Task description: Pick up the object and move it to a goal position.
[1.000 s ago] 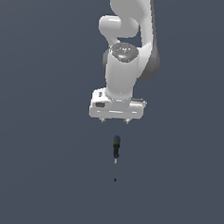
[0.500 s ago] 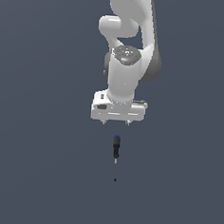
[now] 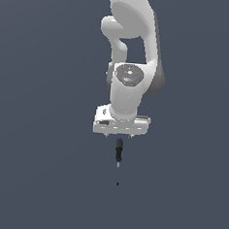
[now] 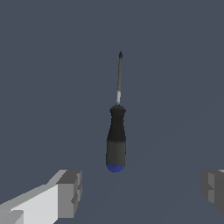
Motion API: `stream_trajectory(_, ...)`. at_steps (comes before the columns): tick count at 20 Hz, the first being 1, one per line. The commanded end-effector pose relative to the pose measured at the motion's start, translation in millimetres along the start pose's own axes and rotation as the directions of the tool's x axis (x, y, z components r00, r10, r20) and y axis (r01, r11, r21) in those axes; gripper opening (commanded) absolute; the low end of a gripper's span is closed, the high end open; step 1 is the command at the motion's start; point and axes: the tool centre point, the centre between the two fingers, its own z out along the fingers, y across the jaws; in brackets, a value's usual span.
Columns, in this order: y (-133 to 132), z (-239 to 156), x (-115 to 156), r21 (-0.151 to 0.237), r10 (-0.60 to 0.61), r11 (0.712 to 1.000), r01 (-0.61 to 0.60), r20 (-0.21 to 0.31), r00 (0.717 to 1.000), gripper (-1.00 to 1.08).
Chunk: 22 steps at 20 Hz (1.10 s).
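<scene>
In the exterior view the white arm comes down from the top of the frame, smooth and rounded, with a grey disc on its wrist joint. Its gripper hangs low, pointing down over a flat, plain blue-grey floor. From here the fingers are mostly hidden under the boxy white hand, but their small grey tips show below it, well apart. The screwdriver lies on the floor just below the hand in the picture, its blue cap nearest the gripper and its thin shaft running away toward the lower edge. Nothing touches it.

In the wrist view the two fingers show as blocky grey pads at the picture's edges, one on a white stem, the other only partly in frame. They stand wide apart (far wider than the tool is thick) and hold nothing. The gripper has bare floor between its pads. The screwdriver lies apart from both pads, nearer the white-stemmed one. Its handle is matte black, waisted toward the shaft, greyer and thicker toward the rounded blue cap; the shaft is a thin metal rod, pale by the handle and dark at the tip.
</scene>
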Motion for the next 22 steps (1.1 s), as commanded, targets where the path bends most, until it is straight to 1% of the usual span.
stream_trajectory(1, -1.4, 12.9, 10.3, 0.002, 0.008, 1.0, -0.008, 0.005, 1.0, 1.0)
stream_trajectory(6, -4.5, 42.3, 30.8, 0.007, 0.025, 1.0, -0.025, 0.015, 1.0, 1.0)
stream_trajectory(11, -6.9, 65.2, 43.6, 0.01, 0.038, 0.999, -0.038, 0.023, 0.999, 1.0)
stream_trajectory(17, -8.7, 81.1, 51.0, 0.011, 0.046, 0.999, -0.047, 0.028, 0.999, 1.0)
stream_trajectory(22, -8.9, 83.7, 51.5, 0.011, 0.047, 0.999, -0.048, 0.029, 0.998, 1.0)
